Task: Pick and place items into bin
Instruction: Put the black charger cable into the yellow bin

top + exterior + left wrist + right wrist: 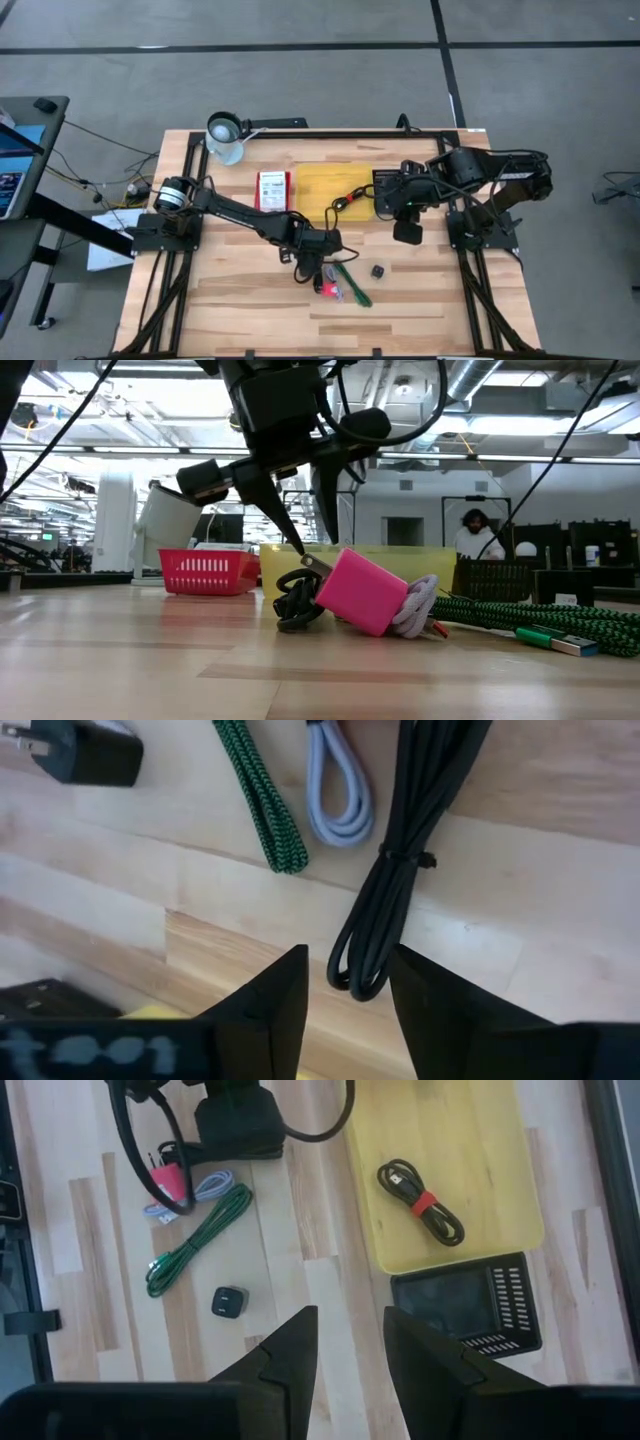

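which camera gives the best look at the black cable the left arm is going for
The left wrist view: the black cable lies bundled right ahead of the open left fingers. The low view shows only a dark loop beside the pink block. In the high and right wrist views the arm hides it.

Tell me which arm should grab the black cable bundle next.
Left. Its pincer is open, hovering right over the black cable bundle, whose loop lies between its fingers in the left wrist view. The right pincer hangs farther off, near the yellow bin, open and empty.
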Controlling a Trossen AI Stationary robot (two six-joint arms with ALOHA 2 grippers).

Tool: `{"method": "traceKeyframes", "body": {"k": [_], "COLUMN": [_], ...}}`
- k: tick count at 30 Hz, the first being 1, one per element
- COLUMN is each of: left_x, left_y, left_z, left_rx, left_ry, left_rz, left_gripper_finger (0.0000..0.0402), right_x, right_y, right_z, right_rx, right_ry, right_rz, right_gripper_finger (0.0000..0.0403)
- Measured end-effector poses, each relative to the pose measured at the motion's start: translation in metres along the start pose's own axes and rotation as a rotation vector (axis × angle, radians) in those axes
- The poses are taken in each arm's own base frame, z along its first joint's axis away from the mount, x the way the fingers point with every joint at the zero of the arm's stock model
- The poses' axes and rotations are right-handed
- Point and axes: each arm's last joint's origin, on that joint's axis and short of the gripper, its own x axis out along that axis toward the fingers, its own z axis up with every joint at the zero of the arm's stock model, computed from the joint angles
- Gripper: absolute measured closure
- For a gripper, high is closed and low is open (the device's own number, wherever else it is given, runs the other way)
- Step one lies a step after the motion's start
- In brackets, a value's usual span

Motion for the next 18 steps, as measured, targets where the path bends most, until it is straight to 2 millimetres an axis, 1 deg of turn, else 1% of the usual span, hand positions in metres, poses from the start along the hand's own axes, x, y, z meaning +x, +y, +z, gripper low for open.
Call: {"method": "traceKeyframes", "body": {"k": [6,10,15,18], "left_x": [0.001,0.001,0.001,0.003], "left_y": [0.003,0.005,0.008,0.007], "left_z": [-0.01,-0.017,-0.019,-0.019], "left_rx": [0.047,0.118,0.113,0.116], "left_ry": [0.019,0.009,-0.045,-0.045], "left_rz": [-0.001,-0.008,0.01,0.002], "left_gripper_finger": [0.0266,0.0265,0.0265,0.0265], "right_x": [0.0,0.0,0.0,0.0], "right_y": [0.0,-0.001,0.0,0.0], "right_z": [0.0,0.0,0.0,0.0], "right_rx": [-0.014,-0.013,0.002,0.007], "right_ry": [0.0,0.0,0.0,0.001], "right_rz": [0.0,-0.001,-0.001,0.0], "right_gripper_finger": [0.029,0.029,0.029,0.029]}}
